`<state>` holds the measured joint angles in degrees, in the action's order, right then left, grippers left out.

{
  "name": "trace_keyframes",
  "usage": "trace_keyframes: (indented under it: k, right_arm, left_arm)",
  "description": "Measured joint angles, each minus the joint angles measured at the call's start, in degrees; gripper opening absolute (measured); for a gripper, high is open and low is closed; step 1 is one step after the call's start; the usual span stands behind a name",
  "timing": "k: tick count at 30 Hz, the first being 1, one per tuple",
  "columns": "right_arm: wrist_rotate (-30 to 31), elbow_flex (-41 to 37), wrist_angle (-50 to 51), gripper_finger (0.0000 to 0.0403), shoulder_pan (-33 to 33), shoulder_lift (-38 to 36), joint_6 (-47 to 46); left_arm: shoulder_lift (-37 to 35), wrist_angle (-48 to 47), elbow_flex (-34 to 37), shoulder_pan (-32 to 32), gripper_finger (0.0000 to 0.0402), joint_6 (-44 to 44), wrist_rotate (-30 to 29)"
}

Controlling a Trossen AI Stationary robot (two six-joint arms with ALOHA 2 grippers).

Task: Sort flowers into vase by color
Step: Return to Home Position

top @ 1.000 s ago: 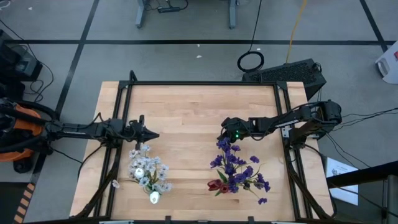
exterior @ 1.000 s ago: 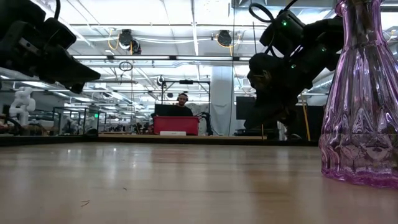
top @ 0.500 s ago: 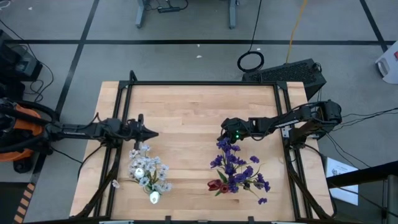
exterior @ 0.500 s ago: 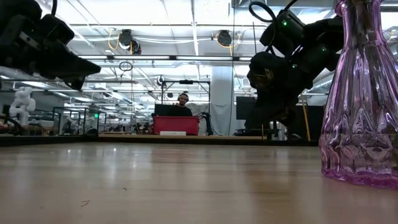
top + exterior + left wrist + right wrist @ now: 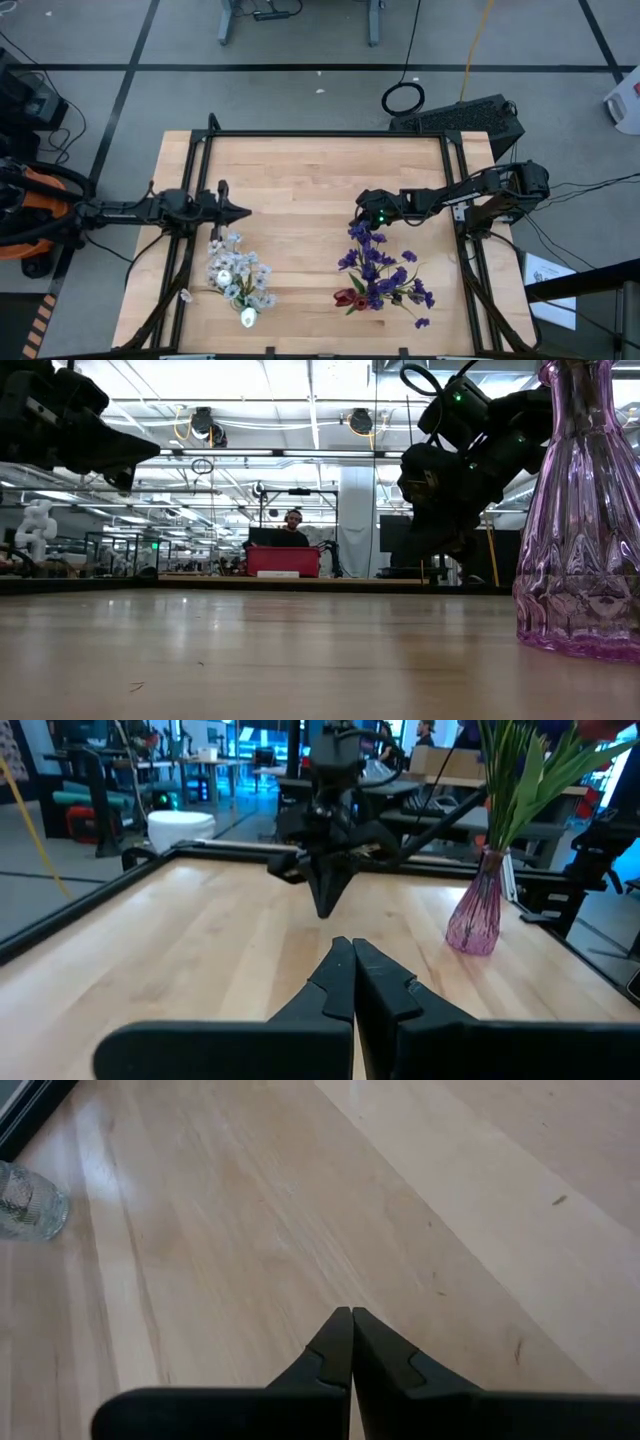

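High view: both arms reach in over the wooden table (image 5: 300, 165), and the flowers stand gathered in two bunches. The purple glass vase (image 5: 578, 560) (from above it is hidden under its own bouquet) carries the purple sprigs (image 5: 383, 268). A dark red tulip (image 5: 347, 298) shows at the edge of that bunch, on the side toward the left arm. In the left wrist view green stems (image 5: 512, 780) rise out of the vase's neck.

Well apart from the purple glass vase, toward the left arm, the white and pale-blue blossoms (image 5: 240, 272) and a white tulip (image 5: 248, 318) bunch together. The base of a clear glass vase (image 5: 25, 1200) shows in the right wrist view. Farther from the purple glass vase than this white bunch, a small white piece (image 5: 186, 295) lies alone near the table's edge; what it is cannot be told.

The right gripper (image 5: 351, 1315) hangs above the bare wood near the purple glass vase, just past the top of its bouquet. Its fingers are pressed together with nothing between them. The left gripper (image 5: 352, 945) hovers well apart from the purple glass vase, across the table and pointing toward it, likewise closed and empty.
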<state>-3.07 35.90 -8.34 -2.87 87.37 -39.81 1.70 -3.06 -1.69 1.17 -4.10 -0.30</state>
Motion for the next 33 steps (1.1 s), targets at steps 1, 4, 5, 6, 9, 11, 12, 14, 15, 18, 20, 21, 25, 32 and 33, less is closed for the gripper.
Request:
trace_keyframes:
  k: [1, 4, 5, 6, 9, 11, 12, 14, 15, 18, 20, 21, 25, 32, 33]
  right_arm:
    - [0.0, 0.0, 0.0, 0.0000, 0.0, 0.0, -0.1]
    - [-0.8, 0.0, 0.0, 0.0000, 0.0, 0.0, -3.6]
    - [-1.4, 0.0, -0.1, 0.0000, 0.0, 0.0, -4.4]
    - [-1.7, 0.0, -0.1, 0.0000, 0.0, 0.0, -4.7]
    - [-1.8, 0.0, -0.3, 0.0000, 0.0, 0.0, -3.6]
    - [-1.8, 0.0, -0.3, 0.0000, 0.0, 0.0, -2.6]
    - [-1.9, 0.0, -0.3, 0.0000, 0.0, 0.0, -2.3]
    - [-1.9, 0.0, -0.3, 0.0000, 0.0, 0.0, -0.9]
    - [-1.9, 0.0, -0.3, 0.0000, 0.0, 0.0, 0.2]
    - [-1.9, 0.0, -0.3, 0.0000, 0.0, 0.0, 4.3]
    - [-1.9, 0.0, -0.2, 0.0000, 0.0, -0.1, 6.8]
    - [-1.9, 0.0, 0.0, 0.0000, 0.0, -0.5, 8.0]
    - [-1.9, 0.0, 2.0, 0.0000, 0.0, -3.6, 12.9]
    - [0.8, 0.0, 16.5, 0.0000, 0.0, -18.1, 21.7]
    - [1.9, 0.0, 18.6, 0.0000, 0.0, -20.5, 22.9]
  left_arm:
    - [-0.3, 0.0, 0.0, 0.0, 0.0000, 0.3, 0.0]
    - [-1.2, 0.0, 0.0, 0.0, 0.0000, 0.4, -0.2]
    - [-1.3, 0.0, 0.0, 0.0, 0.0000, 0.3, -0.2]
    - [-1.4, 0.0, 0.0, 0.0, 0.0000, 0.1, -0.2]
    - [-1.4, 0.0, 0.0, 0.0, 0.0003, 0.1, -0.2]
    - [-1.4, 0.0, 0.0, 0.0, 0.0009, 0.1, -0.2]
    - [-1.4, 0.0, 0.0, 0.0, 0.0013, 0.1, -0.2]
    - [-1.4, 0.0, 0.0, 0.0, 0.0020, 0.1, -0.2]
    - [-1.4, 0.0, 0.0, 0.0, 0.0022, 0.1, -0.2]
    - [-1.4, 0.0, 0.0, 0.0, 0.0025, 0.1, -0.2]
    - [-1.4, 0.0, 0.0, 0.0, 0.0026, 0.1, -0.2]
    - [-1.4, 0.0, 0.0, 0.0, 0.0026, 0.1, -0.2]
    - [-1.4, 0.0, 0.0, 0.0, 0.0027, 0.1, -0.2]
    - [-1.4, 1.4, 0.2, 0.0, 0.0027, 0.0, -0.3]
    - [-1.3, 1.5, 0.2, 0.0, 0.0027, 0.0, -0.3]
